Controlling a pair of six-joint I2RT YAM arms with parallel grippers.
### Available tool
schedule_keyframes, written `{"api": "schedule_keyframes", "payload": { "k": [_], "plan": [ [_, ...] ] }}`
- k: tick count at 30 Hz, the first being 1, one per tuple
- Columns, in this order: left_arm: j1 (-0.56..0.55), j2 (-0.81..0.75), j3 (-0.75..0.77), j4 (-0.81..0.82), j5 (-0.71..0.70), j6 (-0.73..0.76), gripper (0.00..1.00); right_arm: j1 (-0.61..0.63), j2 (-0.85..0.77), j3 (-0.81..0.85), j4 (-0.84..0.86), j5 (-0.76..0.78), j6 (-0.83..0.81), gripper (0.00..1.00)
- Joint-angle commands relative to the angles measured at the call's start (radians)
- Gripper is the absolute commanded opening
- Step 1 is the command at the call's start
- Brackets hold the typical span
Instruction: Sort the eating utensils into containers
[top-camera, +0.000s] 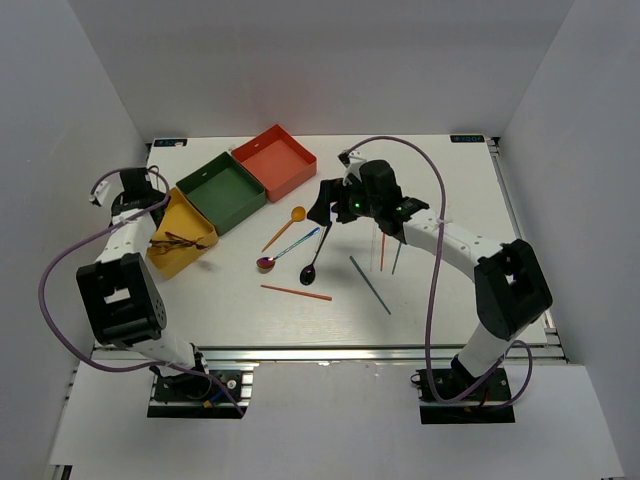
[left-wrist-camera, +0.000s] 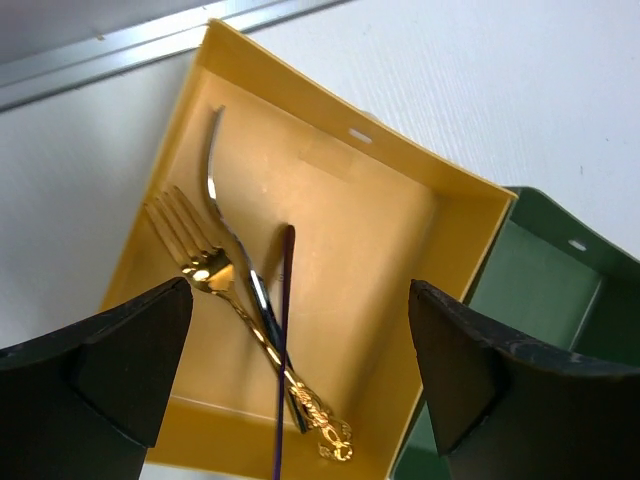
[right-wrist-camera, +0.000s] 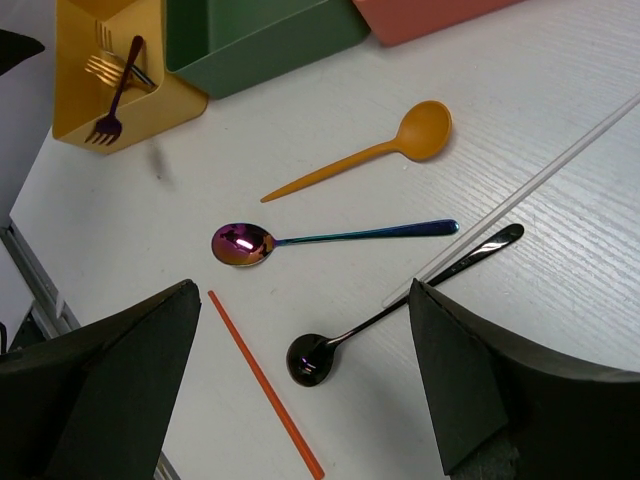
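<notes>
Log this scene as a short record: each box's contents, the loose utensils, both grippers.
yellow box: holds forks, among them a gold fork and a purple fork
green box: nothing visible inside
red-orange box: nothing visible inside
loose on table: orange spoon, iridescent spoon, black spoon, red chopstick, teal chopstick
left gripper: open, above the yellow box
right gripper: open, above the loose spoons, holding nothing

White wood-grain table (top-camera: 300, 328) inside plain white walls (top-camera: 300, 60), aluminium rail (top-camera: 330, 352) along near edge
</notes>
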Motion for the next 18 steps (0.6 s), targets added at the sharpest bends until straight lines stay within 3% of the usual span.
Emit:
{"api": "schedule_keyframes", "payload": {
  "k": [1, 14, 18],
  "plan": [
    [0.037, -0.063, -0.021, 0.001, -0.002, 0.018, 0.98, 0.009, 0.011, 0.048, 0.000, 0.021, 0.025, 0.89],
    [0.006, -0.193, -0.071, 0.010, 0.159, 0.079, 0.98, 0.058, 0.080, 0.151, -0.110, 0.070, 0.009, 0.89],
    [-0.015, -0.219, -0.100, 0.005, 0.294, 0.046, 0.98, 0.083, 0.111, 0.194, -0.140, 0.096, -0.001, 0.89]
  ]
}}
